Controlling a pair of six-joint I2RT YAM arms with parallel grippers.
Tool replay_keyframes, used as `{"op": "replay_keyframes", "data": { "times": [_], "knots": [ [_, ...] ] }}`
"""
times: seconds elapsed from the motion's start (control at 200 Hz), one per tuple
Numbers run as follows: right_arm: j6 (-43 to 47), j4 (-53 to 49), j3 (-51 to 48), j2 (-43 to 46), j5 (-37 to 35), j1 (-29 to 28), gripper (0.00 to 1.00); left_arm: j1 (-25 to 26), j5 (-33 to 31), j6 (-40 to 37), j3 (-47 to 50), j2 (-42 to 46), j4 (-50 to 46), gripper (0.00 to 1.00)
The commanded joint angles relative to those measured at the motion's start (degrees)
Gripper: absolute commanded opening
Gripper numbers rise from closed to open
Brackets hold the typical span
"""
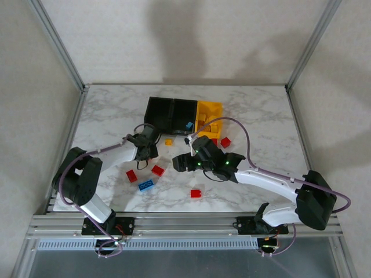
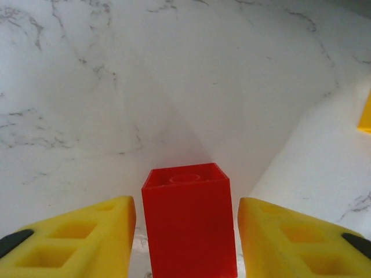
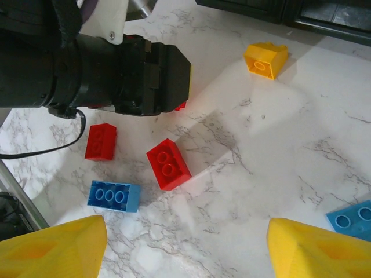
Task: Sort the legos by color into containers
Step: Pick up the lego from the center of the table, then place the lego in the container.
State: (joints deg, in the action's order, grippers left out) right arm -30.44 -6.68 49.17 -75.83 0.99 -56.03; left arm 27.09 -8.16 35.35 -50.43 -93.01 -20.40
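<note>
left claw straddles an upturned red brick, with slim gaps either side; cannot tell if it grips. right claw gapes wide, holding nothing, over the table. the left claw's black body looms just ahead of it. loose reds, a blue and a yellow lie scattered near. bins stand beyond.

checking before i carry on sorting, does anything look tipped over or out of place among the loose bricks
The yellow brick near the black bins lies tipped on its side, hollow underside showing, while the red brick and blue brick nearby sit studs up. Nothing looks spilled or damaged.
</note>
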Motion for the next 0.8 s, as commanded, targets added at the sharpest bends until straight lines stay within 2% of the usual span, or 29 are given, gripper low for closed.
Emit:
{"op": "replay_keyframes", "data": {
  "times": [0.0, 0.225, 0.511, 0.796],
  "knots": [
    [-0.3, -0.5, -1.0, 1.9, -2.2, -0.5, 0.73, -0.8, 0.2, -0.8, -0.3, -1.0, 0.5, 0.33],
    [-0.3, -2.0, -1.0, 3.4, -3.7, -0.4, 0.73, -0.8, -0.1, -2.5, -3.5, 1.8, -2.6, 0.17],
    [-1.1, -2.7, -1.2, 5.7, -5.5, -0.4, 0.73, -1.8, -1.3, -5.5, -15.3, 1.4, -7.2, 0.14],
    [-2.9, -3.4, -2.6, 8.3, -6.9, -0.3, 0.73, -3.9, -1.1, -8.7, -33.8, -11.0, -10.3, 0.14]
  ]
}}
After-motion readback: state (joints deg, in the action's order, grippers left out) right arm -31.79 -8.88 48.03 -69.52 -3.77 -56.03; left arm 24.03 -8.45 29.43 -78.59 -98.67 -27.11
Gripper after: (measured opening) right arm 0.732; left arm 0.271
